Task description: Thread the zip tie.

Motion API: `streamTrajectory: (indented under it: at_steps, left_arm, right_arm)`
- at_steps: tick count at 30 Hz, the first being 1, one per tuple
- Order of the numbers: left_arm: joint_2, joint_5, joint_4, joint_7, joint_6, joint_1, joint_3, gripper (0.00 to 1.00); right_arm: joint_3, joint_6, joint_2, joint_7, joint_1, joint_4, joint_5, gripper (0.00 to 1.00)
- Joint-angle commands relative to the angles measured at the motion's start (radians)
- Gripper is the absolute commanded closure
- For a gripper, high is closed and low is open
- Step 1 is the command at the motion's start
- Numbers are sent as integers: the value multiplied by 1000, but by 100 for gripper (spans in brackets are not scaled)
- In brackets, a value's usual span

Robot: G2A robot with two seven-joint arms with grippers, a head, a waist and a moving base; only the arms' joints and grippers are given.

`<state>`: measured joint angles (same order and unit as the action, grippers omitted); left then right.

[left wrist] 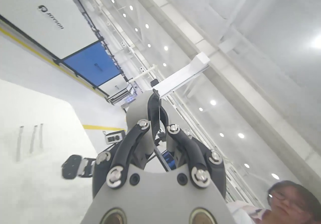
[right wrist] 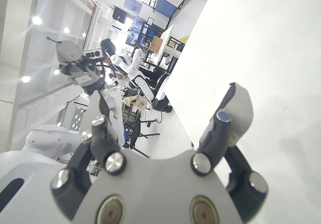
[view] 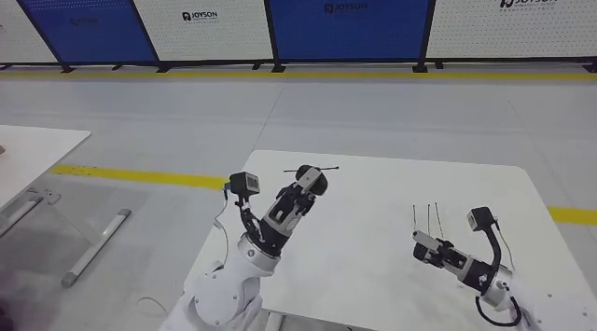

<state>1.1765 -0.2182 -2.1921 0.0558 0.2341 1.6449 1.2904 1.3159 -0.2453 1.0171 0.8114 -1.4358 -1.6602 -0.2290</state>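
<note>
Between the left fingers (left wrist: 136, 112), pinched tight, lies a zip tie (view: 326, 169); right fingers (right wrist: 240, 104) gape empty.

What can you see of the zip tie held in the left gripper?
The zip tie is a thin, straight black strip, plastic by its look. The left gripper is shut on its middle, so both ends stick out past it; one end looks slightly thicker. It is held roughly level above the white table, touching nothing else.
</note>
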Motion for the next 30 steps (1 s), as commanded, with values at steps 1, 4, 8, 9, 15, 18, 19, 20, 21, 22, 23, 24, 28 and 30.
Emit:
streamTrajectory:
  at_steps: [1,4,8,9,15,18,19,20,21,22,23,24,28,30]
  left_arm:
    - [0,-39,-35,18,-1,1,13,100]
    - [-1,-62,-57,37,-7,9,31,100]
    - [-2,-59,-61,56,-9,16,41,100]
    - [-2,-44,-58,53,-14,14,45,100]
    - [1,100,5,35,-48,-7,11,100]
    - [4,126,69,31,-61,-18,-15,100]
    - [4,136,89,30,-64,-20,-21,100]
    - [5,146,111,33,-68,-21,-30,100]
    - [5,152,130,39,-74,-21,-35,100]
    - [5,154,148,44,-79,-21,-40,100]
    - [6,154,166,50,-86,-20,-44,100]
    - [6,157,188,53,-94,-23,-45,100]
    - [6,154,247,77,-104,-36,-53,100]
    - [5,164,258,91,-112,-35,-54,100]
  right_arm:
    - [0,0,0,0,0,0,0,0]
    - [0,0,0,0,0,0,0,0]
    - [0,0,0,0,0,0,0,0]
    - [0,0,0,0,0,0,0,0]
    - [0,0,0,0,0,0,0,0]
    - [0,0,0,0,0,0,0,0]
    - [0,0,0,0,0,0,0,0]
    - [0,0,0,0,0,0,0,0]
    - [0,0,0,0,0,0,0,0]
    - [0,0,0,0,0,0,0,0]
    - [0,0,0,0,0,0,0,0]
    - [0,0,0,0,0,0,0,0]
    - [0,0,0,0,0,0,0,0]
    - [0,0,0,0,0,0,0,0]
